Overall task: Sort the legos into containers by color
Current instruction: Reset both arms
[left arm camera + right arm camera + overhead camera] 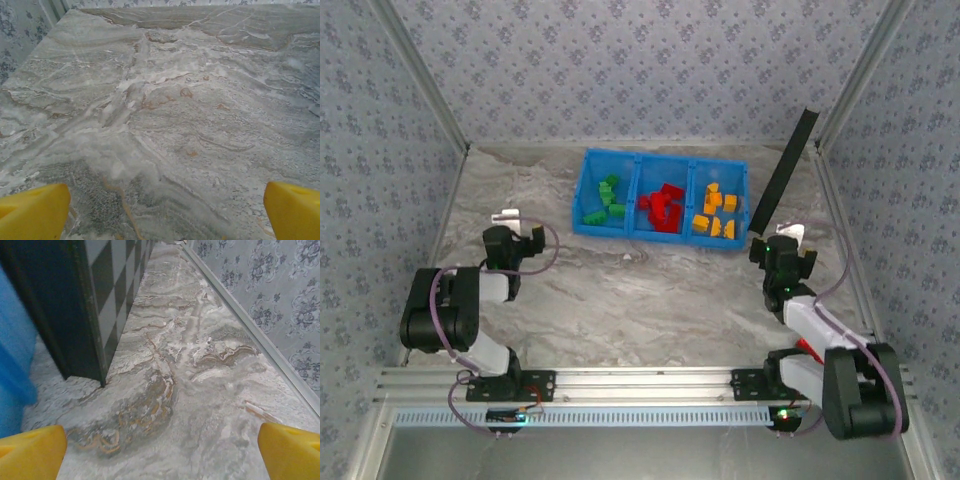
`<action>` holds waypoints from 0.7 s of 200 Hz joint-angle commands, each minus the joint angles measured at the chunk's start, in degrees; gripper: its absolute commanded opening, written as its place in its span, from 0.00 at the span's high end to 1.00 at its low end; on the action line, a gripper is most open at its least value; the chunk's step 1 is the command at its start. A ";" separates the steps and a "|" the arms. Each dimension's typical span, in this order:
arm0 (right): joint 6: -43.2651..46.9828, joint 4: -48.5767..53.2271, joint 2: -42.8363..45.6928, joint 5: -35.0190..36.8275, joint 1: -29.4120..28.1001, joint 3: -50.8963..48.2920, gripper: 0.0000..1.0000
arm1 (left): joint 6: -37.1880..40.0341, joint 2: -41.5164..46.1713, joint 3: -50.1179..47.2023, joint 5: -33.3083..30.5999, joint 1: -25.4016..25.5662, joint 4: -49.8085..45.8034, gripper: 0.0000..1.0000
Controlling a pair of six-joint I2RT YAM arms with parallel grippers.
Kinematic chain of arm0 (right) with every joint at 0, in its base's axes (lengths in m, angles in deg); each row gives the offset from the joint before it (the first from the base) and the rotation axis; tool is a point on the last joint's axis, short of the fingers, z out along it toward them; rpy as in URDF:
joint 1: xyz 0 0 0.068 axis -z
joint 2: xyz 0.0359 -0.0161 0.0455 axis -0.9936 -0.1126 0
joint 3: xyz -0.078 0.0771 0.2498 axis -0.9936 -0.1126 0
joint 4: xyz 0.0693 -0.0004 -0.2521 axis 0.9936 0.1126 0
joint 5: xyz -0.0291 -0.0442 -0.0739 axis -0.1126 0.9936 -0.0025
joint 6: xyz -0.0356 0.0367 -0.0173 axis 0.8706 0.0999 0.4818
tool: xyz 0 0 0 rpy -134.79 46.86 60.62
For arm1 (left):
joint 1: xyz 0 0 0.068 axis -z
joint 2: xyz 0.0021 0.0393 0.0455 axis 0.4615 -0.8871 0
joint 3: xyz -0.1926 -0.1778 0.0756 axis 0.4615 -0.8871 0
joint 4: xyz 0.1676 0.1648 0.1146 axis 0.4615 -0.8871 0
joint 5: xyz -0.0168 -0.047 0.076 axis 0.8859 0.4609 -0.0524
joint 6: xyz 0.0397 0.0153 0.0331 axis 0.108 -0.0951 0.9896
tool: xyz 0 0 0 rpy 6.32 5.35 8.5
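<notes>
Right claw [160, 455] spread wide over marbled surface [200, 390] | dark panel [55, 305] upright at left | blue tray [12, 365] at far left | patterned wall [280, 300] right

Both arms sit folded back near their bases at the near edge of the table [650, 300]. The left arm [450, 305] has its elbow bulging out toward the left edge. The left gripper [510, 222] points at the far edge, jaws spread wide and empty, with its yellow fingertips [32, 212] way apart in the wrist view. The right arm [825, 335] pretty much mirrors that by the right edge. The right gripper [786, 238] is just as wide and empty.
</notes>
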 commanded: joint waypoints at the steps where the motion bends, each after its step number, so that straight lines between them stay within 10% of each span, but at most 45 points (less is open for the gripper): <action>1: 1.63 -15.12 -6.25 -5.72 1.66 -0.28 0.00 | -0.89 0.36 0.77 1.64 -0.22 0.30 0.01; 140: 8.83 -26.62 -23.98 -25.58 6.93 3.75 0.00 | -0.85 0.34 0.86 1.67 -0.21 0.21 0.01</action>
